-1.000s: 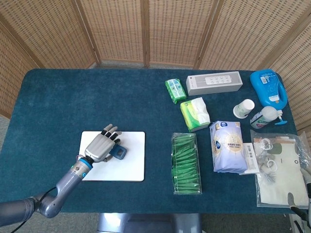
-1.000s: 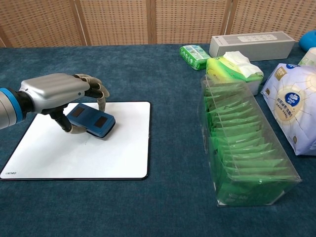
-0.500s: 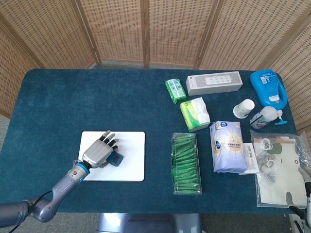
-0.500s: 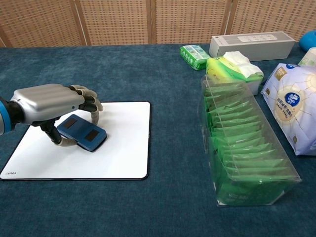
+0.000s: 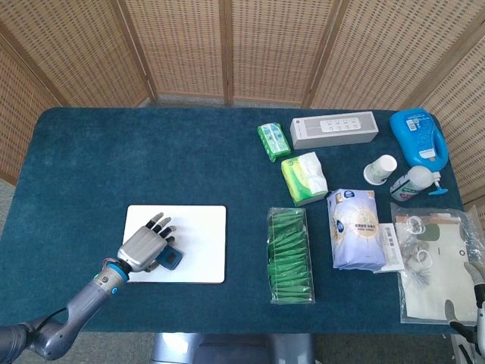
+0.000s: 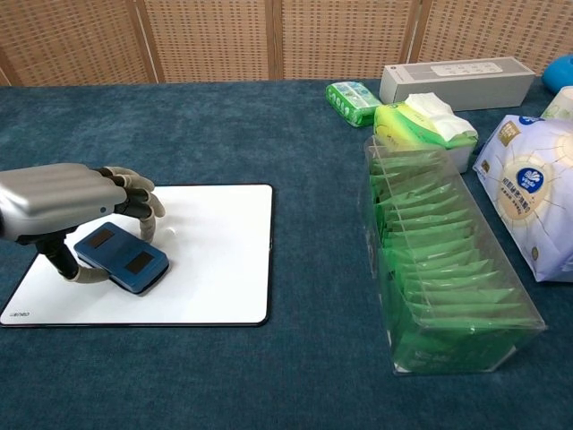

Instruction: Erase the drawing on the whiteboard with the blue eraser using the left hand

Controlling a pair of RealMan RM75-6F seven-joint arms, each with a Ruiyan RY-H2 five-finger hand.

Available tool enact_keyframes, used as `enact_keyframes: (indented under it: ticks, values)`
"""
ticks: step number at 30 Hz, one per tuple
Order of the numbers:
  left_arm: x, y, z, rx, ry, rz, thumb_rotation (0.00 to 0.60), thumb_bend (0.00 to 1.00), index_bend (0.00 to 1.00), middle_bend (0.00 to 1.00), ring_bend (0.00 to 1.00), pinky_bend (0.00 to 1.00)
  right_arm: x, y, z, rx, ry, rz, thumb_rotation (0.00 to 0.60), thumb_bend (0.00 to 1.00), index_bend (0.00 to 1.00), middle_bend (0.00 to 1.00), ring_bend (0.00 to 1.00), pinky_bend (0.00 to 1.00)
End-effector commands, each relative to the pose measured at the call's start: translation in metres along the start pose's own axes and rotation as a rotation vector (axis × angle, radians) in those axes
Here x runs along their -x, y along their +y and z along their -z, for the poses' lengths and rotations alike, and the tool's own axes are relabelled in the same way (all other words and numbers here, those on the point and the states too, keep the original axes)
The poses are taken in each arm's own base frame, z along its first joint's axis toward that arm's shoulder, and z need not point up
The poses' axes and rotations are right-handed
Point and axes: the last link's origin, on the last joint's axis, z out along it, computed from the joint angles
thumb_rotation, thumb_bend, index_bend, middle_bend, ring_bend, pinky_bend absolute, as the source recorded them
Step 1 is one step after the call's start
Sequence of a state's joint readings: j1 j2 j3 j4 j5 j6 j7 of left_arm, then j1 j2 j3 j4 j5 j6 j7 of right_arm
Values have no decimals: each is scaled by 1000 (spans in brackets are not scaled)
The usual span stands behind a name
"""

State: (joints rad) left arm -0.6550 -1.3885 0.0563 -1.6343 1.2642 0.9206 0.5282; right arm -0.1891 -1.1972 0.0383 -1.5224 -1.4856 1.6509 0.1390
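left hand [image 6: 63, 202] of yours grips blue eraser [image 6: 121, 259], pressed flat on whiteboard [image 6: 210, 260] near its front-left corner; board looks clean. right hand [image 5: 477, 303] barely visible at desk [image 5: 151, 152] edge, can't tell its state.

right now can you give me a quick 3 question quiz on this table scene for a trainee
1. True or false: the left hand holds the blue eraser on the whiteboard.
2. Multiple choice: what lies directly to the right of the whiteboard in the head view? A) the clear box of green packets B) the blue jug C) the paper cup
3. Fill in: the long grey box lies at the ____ edge of the table, beside the small green pack.

Key: 1 true; 2 A; 3 far
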Motion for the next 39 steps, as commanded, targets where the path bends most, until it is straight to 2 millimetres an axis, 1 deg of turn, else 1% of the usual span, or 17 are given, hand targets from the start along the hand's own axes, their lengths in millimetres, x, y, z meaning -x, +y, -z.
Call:
enact_keyframes:
  ticks: [1,9,16,22,27,30,35,39]
  values:
    - [0,0,-1,-2,6,-4,600,362,847,195,0,0,0,0,0,0,0,-2,600,404,114,118,0,73]
    - [-2,10,-11,12,55,-30,600,362,847,195,0,0,-1,2,2,3,1,-5,600,404,114,118,0,73]
    - [-4,16,-18,22,60,-47,600,363,847,195,0,0,-2,5,3,11,8,-6,600,404,113,118,0,73]
    - [-5,27,-28,44,47,-52,600,363,847,195,0,0,-4,8,5,19,14,-9,600,404,114,118,0,73]
    - [-6,32,-30,52,52,-40,600,363,848,195,0,0,-4,8,5,19,14,-10,600,404,114,118,0,73]
    - [-6,40,-27,86,37,-8,600,363,847,194,0,0,-3,9,5,20,11,-10,600,403,114,118,0,73]
    - [-5,39,-24,96,28,-24,600,363,847,193,0,0,-2,9,5,19,10,-10,600,404,114,118,0,73]
    - [-4,35,-23,82,26,-27,600,363,847,193,0,0,-2,8,5,18,8,-9,600,404,114,119,0,73]
